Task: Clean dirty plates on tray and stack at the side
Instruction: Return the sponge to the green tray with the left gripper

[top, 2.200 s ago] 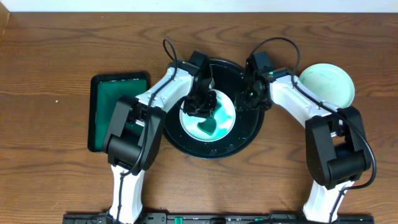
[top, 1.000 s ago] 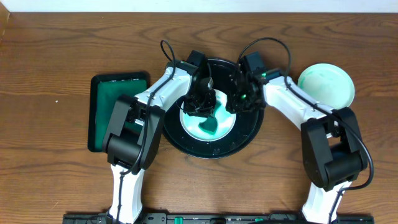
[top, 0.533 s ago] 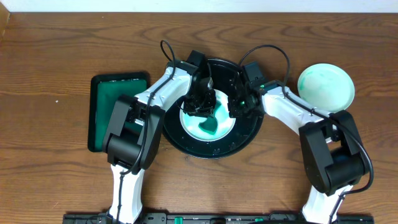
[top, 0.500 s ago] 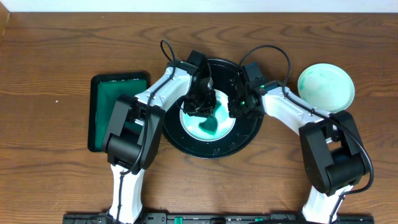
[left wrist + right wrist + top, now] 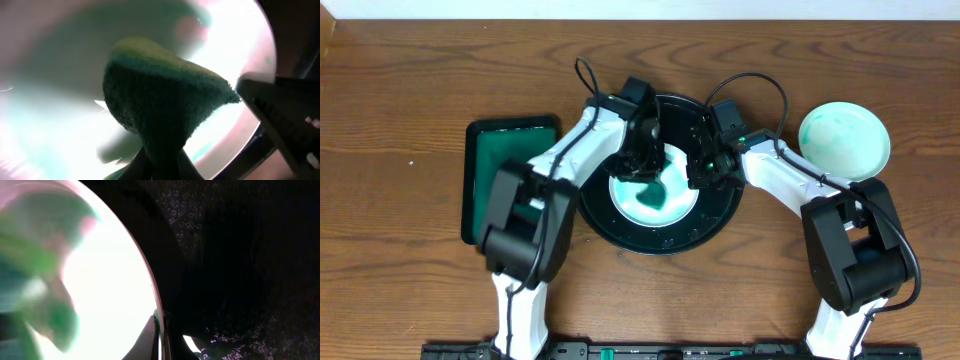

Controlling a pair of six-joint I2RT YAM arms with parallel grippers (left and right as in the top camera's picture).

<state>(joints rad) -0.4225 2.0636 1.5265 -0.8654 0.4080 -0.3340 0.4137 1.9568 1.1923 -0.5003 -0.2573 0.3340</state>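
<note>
A white plate (image 5: 665, 200) with a teal smear lies in the middle of the round black tray (image 5: 718, 214). My left gripper (image 5: 642, 168) is shut on a dark green sponge (image 5: 165, 110) that is just above the plate's (image 5: 50, 125) middle. At the plate's right edge, my right gripper (image 5: 698, 172) is shut on the rim. In the right wrist view the thin rim of the plate (image 5: 110, 290) runs between the fingers of the right gripper (image 5: 161, 335), with the tray (image 5: 235, 245) dark beside it. A second, teal-tinted plate (image 5: 844, 140) sits on the table at the far right.
A green rectangular tray (image 5: 510, 180) lies on the wooden table left of the black tray. Both arms reach in over the black tray from either side, and their cables arch above its far rim.
My right gripper moved left to the plate's edge and shut on the rim. The left arm shifted slightly, carrying the sponge a little across the plate.
</note>
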